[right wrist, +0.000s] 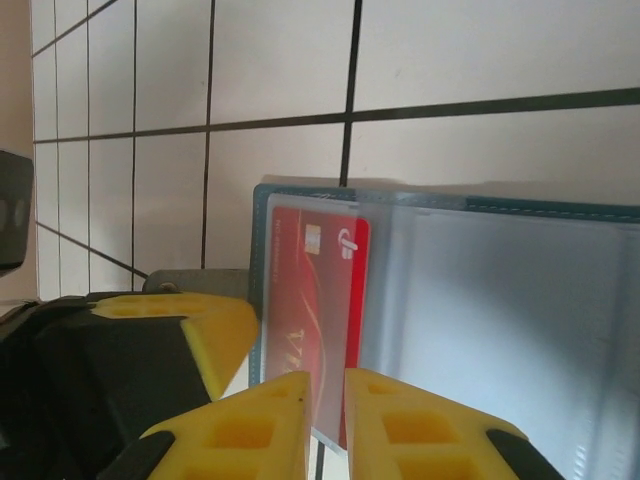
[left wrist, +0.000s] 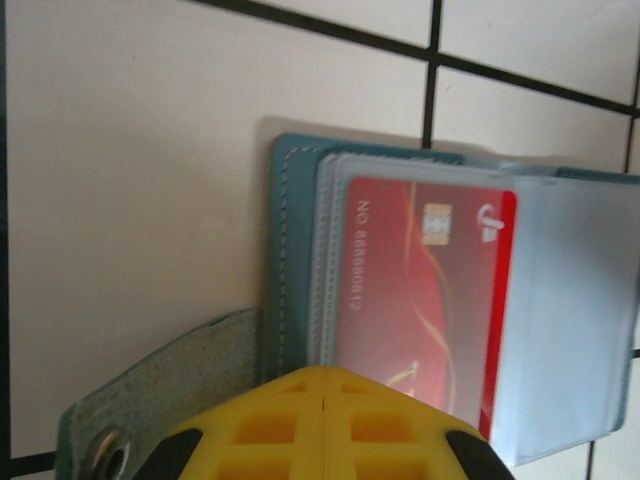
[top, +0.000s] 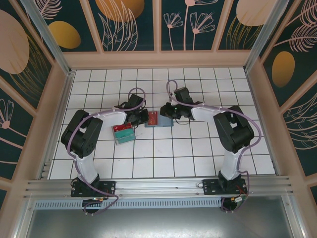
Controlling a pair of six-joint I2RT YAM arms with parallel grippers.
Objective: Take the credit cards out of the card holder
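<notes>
In the top view, the teal card holder [top: 164, 122] lies open at the centre of the white tiled table [top: 163, 158], with the left gripper [top: 142, 117] and right gripper [top: 167, 112] at its two ends.

From the left wrist, ribbed yellow fingers [left wrist: 270, 430] are pressed together over the glossy red card [left wrist: 420, 300], which sits in a clear sleeve. A soft strap with a metal snap [left wrist: 100, 452] is at lower left.

From the right wrist, the fingers [right wrist: 430, 430] stand slightly parted at the sleeve's lower edge.

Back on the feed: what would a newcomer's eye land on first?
The red card, bright inside the open teal card holder at the centre of the table. Both yellow-fingered tools crowd it: the left tool shut at its edge, the right tool slightly open by the card.
</notes>
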